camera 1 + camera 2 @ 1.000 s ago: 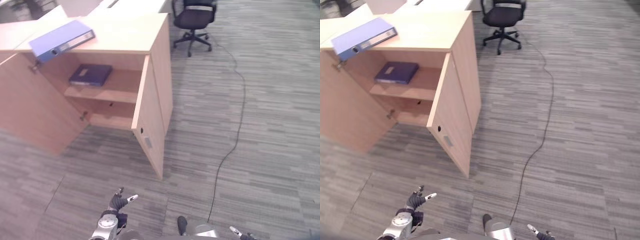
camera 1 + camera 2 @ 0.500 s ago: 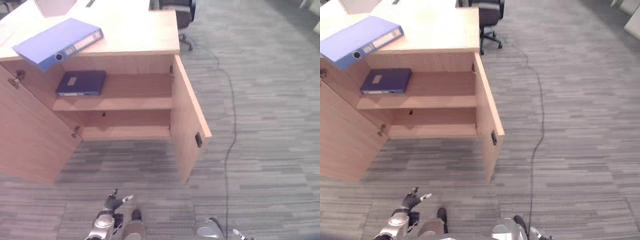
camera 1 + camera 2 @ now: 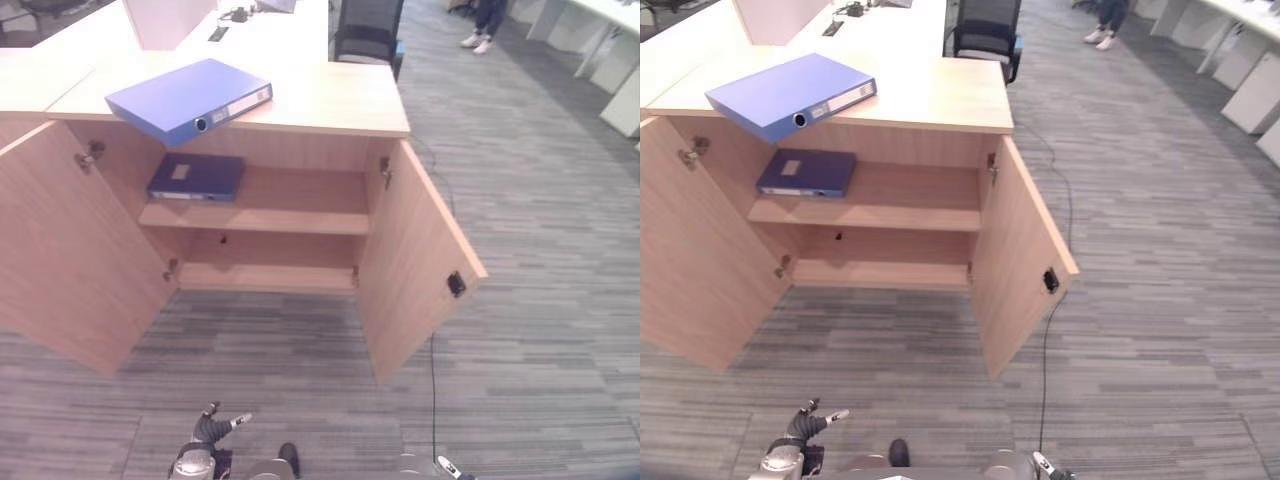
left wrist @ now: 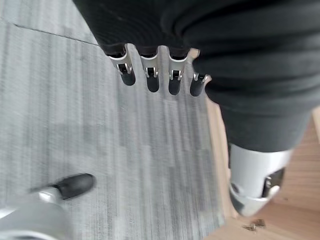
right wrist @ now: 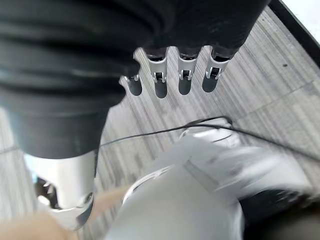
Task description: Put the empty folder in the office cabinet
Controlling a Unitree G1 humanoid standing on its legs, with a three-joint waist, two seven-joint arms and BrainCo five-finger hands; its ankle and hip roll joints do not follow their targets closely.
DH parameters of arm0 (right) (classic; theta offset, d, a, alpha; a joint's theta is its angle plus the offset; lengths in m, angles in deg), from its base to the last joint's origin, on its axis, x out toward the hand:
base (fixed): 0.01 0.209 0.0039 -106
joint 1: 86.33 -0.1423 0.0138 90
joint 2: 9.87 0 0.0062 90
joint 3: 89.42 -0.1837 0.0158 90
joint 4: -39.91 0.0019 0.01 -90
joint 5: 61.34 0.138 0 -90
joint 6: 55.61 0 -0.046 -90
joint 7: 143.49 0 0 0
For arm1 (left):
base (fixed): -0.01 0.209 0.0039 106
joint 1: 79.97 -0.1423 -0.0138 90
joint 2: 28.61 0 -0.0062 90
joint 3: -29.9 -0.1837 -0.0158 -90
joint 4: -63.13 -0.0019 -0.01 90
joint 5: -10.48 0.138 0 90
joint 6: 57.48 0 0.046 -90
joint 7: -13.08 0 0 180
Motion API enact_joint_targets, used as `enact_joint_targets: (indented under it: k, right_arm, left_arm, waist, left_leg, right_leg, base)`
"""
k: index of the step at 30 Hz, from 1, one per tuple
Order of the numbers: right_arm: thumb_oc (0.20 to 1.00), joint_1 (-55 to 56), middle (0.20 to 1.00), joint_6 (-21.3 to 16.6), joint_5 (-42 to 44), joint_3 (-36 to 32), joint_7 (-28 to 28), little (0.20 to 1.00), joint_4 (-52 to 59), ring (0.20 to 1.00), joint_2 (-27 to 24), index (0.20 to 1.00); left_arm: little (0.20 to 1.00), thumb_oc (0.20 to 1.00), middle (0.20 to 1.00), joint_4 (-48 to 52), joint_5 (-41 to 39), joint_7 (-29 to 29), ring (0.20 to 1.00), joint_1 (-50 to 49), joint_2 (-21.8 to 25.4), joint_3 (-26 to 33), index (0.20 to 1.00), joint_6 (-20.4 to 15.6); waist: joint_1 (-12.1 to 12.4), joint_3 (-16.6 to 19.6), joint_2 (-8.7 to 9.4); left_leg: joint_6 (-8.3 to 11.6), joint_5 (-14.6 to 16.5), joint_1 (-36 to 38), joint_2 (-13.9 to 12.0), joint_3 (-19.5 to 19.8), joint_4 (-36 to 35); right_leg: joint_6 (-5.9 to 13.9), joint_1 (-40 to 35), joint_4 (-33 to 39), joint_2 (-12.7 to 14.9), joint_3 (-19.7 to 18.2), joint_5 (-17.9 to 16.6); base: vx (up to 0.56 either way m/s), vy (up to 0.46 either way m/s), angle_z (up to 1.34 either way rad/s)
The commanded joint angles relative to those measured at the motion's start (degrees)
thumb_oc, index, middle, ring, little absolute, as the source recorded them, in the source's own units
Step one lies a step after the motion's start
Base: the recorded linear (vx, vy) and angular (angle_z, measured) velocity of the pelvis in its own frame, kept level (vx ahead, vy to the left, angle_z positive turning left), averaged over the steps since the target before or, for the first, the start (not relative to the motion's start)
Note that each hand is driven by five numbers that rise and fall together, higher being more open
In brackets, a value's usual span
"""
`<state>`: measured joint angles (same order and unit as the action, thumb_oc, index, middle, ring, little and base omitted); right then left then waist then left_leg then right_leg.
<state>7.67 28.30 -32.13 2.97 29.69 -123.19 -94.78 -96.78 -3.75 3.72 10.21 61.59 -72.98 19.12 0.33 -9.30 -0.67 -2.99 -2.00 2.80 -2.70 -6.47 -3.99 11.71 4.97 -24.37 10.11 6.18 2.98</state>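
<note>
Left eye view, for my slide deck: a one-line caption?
Blue folder lies atop the open cabinet; left hand hangs low, empty.

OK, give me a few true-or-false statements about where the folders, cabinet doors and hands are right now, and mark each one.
1. The light blue folder lies on top of the cabinet. True.
2. Both cabinet doors are closed. False: both stand open.
3. A dark blue folder lies on the upper shelf. True.
4. The left hand holds the light blue folder. False: it is low near the floor, open, holding nothing.
5. The right hand is open. True.
</note>
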Motion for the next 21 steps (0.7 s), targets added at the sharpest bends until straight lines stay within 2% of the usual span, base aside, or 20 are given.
enact_joint_targets:
  k: [1, 3, 4, 6, 8, 12, 13, 14, 16, 17, 18, 19, 21]
  right_arm:
    - [1.0, -1.91, 1.0, -1.91, -2.15, 2.49, 0.17, 1.0, 0.35, 1.0, -2.3, 1.0]
    - [1.0, -2.04, 1.0, -1.99, -2.01, 2.82, -0.04, 1.0, 0.06, 1.0, -2.19, 1.0]
    - [1.0, -2.03, 1.0, -2.11, -1.42, 2.86, -0.03, 1.0, 0.09, 1.0, -2.24, 1.0]
    - [1.0, -1.04, 1.0, -2.08, -1.29, 2.94, 0.0, 1.0, -0.35, 1.0, -2.27, 1.0]
    - [1.0, -0.96, 1.0, -1.66, -2.03, 2.94, -0.18, 1.0, -1.29, 1.0, -2.92, 1.0]
    - [1.0, -1.43, 1.0, -1.23, -3.48, 2.49, -0.27, 1.0, -1.77, 1.0, -4.42, 1.0]
    - [1.0, -1.96, 1.0, -1.02, -4.22, 1.58, -0.3, 1.0, -1.83, 1.0, -5.5, 1.0]
    - [1.0, -2.22, 1.0, -0.8, -4.36, 1.37, -0.35, 1.0, -1.79, 1.0, -5.97, 1.0]
    - [1.0, -2.79, 1.0, -0.86, -4.14, 1.37, -0.41, 1.0, -1.94, 1.0, -6.51, 1.0]
    - [1.0, -2.83, 1.0, -0.93, -4.09, 1.43, -0.56, 1.0, -1.95, 1.0, -6.57, 1.0]
    - [1.0, -2.62, 1.0, -0.94, -3.94, 1.35, -0.61, 1.0, -1.76, 1.0, -6.66, 1.0]
    - [1.0, -1.95, 1.0, -1.02, -4.02, 1.78, -0.34, 1.0, 0.04, 1.0, -6.8, 1.0]
    - [1.0, -1.71, 1.0, -1.08, -4.04, 2.01, -0.27, 1.0, 0.59, 1.0, -6.77, 1.0]
  left_arm:
    - [1.0, 1.0, 1.0, 3.69, 1.99, 1.27, 1.0, 4.58, 1.6, 1.22, 1.0, -0.7]
    - [1.0, 1.0, 1.0, 3.97, 2.25, 1.28, 1.0, 4.62, 0.86, 0.9, 1.0, -0.56]
    - [1.0, 1.0, 1.0, 4.29, 1.88, 1.41, 1.0, 4.78, 0.37, 0.44, 1.0, -0.53]
    - [1.0, 1.0, 1.0, 4.64, 2.91, 1.72, 1.0, 4.54, -0.86, -0.48, 1.0, -0.8]
    - [1.0, 1.0, 1.0, 6.25, 2.77, 2.07, 1.0, 3.84, -1.82, -0.94, 1.0, -0.88]
    - [1.0, 1.0, 1.0, 7.63, 1.85, 2.68, 1.0, 3.42, -3.03, -1.52, 1.0, -0.8]
    - [1.0, 1.0, 1.0, 8.67, 2.7, 3.1, 1.0, 3.63, -3.16, -2.49, 1.0, -0.82]
    - [1.0, 1.0, 1.0, 9.12, 3.05, 3.35, 1.0, 3.46, -2.98, -2.79, 1.0, -0.89]
    - [1.0, 1.0, 1.0, 9.06, 2.72, 3.1, 1.0, 3.1, -2.91, -2.31, 1.0, -0.87]
    - [1.0, 1.0, 1.0, 8.45, 2.48, 2.63, 1.0, 2.94, -3.09, -1.89, 1.0, -0.92]
    - [1.0, 1.0, 1.0, 8.16, 2.05, 2.24, 1.0, 2.92, -3.25, -1.48, 1.0, -1.1]
    - [1.0, 1.0, 1.0, 7.03, 2.05, 1.95, 1.0, 2.66, -3.05, -0.99, 1.0, -1.24]
    - [1.0, 1.0, 1.0, 6.64, 2.17, 1.85, 1.0, 2.6, -2.91, -0.94, 1.0, -1.21]
  waist:
    - [-0.77, -2.48, 0.88]
    - [-1.07, -3.12, 1.02]
    - [-1.24, -3.31, 1.22]
    - [-1.62, -3.04, 1.85]
    - [-1.4, -3.08, 1.3]
    - [-1.47, -3.79, -0.05]
    - [-2.52, -4.41, -0.07]
    - [-2.69, -4.86, -0.33]
    - [-2.12, -5.38, -0.46]
    - [-2.1, -5.45, -0.31]
    - [-2.19, -5.38, -0.28]
    - [-2.21, -4.83, 0.16]
    - [-2.1, -4.59, 0.32]
  left_leg:
    - [6.04, 1.07, 1.74, -1.72, 3.72, -0.33]
    - [5.68, 1.18, 2.21, -0.29, 3.63, -0.58]
    - [5.64, 1.52, 2.46, 0.31, 3.39, -0.38]
    - [5.32, 2.22, 2.56, 1.85, 3.99, 0.35]
    - [5.34, 3.15, 2.59, 2.38, 3.54, 1.97]
    - [6.15, 4.61, 0.73, 2.6, 2.35, 7.08]
    - [9.04, 3.79, -1.56, 1.64, -0.76, 12.69]
    - [10.19, 2.83, -3.45, 0.65, -1.94, 17.47]
    - [11.38, 0.73, -5.72, 0.32, -1.41, 23.35]
    - [11.63, -0.24, -6.37, -0.53, -1.34, 24.49]
    - [11.65, -1.14, -6.68, -2.49, -1.56, 23.66]
    - [11.09, -1.4, -5.87, -6.33, -2.27, 19.45]
    - [10.87, -1.44, -5.21, -7.15, -1.88, 17.37]
  right_leg:
    - [-1.54, -0.97, 6.28, -7.88, 1.34, 0.77]
    - [-2.89, 0.65, 7.08, -10.43, 3.29, 1.01]
    - [-4.13, 0.08, 9.05, -10.3, 4.5, 1.44]
    - [-6.14, -3.82, 14.82, -10.27, 3.13, 1.74]
    - [-6.79, -5.57, 16.63, -10.11, 1.73, 1.48]
    - [-7.01, -6.66, 18.17, -8.54, 2.41, 1.44]
    - [-7.26, -7.13, 18.86, -6.75, 2.6, 1.34]
    - [-7.57, -7.47, 19.14, -6.57, 2.46, 1.53]
    - [-8.3, -8.83, 20.08, -6.67, 1.4, 1.67]
    - [-8.39, -9.56, 20.42, -6.09, 1.05, 1.73]
    - [-8.07, -10.24, 21.03, -5.22, 1.01, 1.67]
    - [-7.28, -11.2, 22.26, -3.51, 1.42, 1.67]
    - [-6.96, -11.44, 22.61, -3.2, 1.3, 1.72]
  base:
    - [0.01, 0.205, 0.06]
    - [0.04, 0.106, 0.19]
    - [0.09, 0.022, 0.29]
    - [0.09, -0.007, 0.27]
    - [0.06, -0.005, 0.23]
    - [-0.01, 0.028, -0.05]
    - [-0.09, 0.08, -0.01]
    - [-0.08, 0.051, 0.12]
    - [0.0, -0.005, 0.13]
    - [0.06, 0.052, -0.09]
    - [0.12, 0.154, -0.16]
    - [0.09, 0.136, -0.12]
    - [0.09, 0.096, 0.06]
